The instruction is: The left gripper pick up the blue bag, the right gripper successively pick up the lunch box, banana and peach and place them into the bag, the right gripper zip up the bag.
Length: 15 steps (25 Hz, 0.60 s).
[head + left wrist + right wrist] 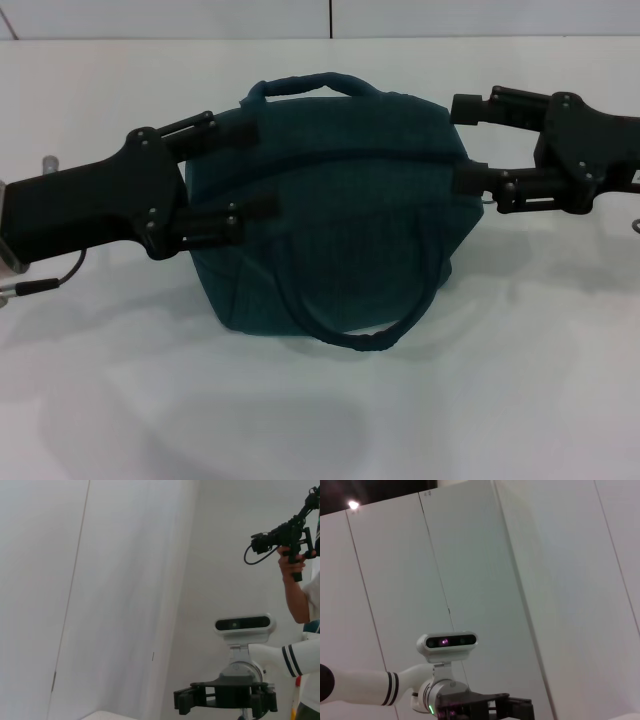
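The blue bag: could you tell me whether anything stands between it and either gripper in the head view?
Nothing visible does. The left gripper and right gripper sit open at opposite ends of the blue bag, each straddling an end of its zip line. No lunch box, banana or peach is visible.

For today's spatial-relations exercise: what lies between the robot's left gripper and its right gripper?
In the head view, the blue bag fills the stretch between the left gripper and the right gripper, its zip line running across from one toward the other.

Count on the white table [520, 380]: one blue bag [330, 215] with two handles. Two grippers present, one left gripper [245, 165], one right gripper [468, 143]. One handheld controller arm.
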Each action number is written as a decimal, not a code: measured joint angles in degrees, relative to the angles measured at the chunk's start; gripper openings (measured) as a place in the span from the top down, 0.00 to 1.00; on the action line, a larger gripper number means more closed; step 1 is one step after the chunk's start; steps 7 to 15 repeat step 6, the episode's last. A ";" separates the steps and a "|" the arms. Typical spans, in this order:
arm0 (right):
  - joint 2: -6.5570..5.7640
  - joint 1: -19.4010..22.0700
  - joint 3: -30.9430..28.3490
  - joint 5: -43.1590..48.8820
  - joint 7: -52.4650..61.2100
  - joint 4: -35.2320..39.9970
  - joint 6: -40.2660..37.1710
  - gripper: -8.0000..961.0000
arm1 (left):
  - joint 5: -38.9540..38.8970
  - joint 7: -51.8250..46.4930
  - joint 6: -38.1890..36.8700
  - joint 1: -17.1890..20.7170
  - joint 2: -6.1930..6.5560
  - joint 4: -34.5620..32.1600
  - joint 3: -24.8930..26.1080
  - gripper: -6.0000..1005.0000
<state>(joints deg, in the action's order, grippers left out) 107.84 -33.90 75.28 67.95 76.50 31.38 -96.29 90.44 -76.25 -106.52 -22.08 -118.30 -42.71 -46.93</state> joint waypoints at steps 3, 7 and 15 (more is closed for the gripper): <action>0.00 0.01 0.10 0.00 0.01 0.00 -0.02 0.08 | 0.00 -0.05 0.00 0.02 0.00 0.00 -0.04 0.16; 0.00 0.08 0.12 -0.01 -0.03 -0.06 -0.04 0.08 | 0.00 -0.05 0.00 0.02 0.00 0.03 -0.08 0.16; 0.00 0.08 0.12 -0.01 -0.03 -0.06 -0.04 0.08 | 0.00 -0.05 0.00 0.02 0.00 0.03 -0.08 0.16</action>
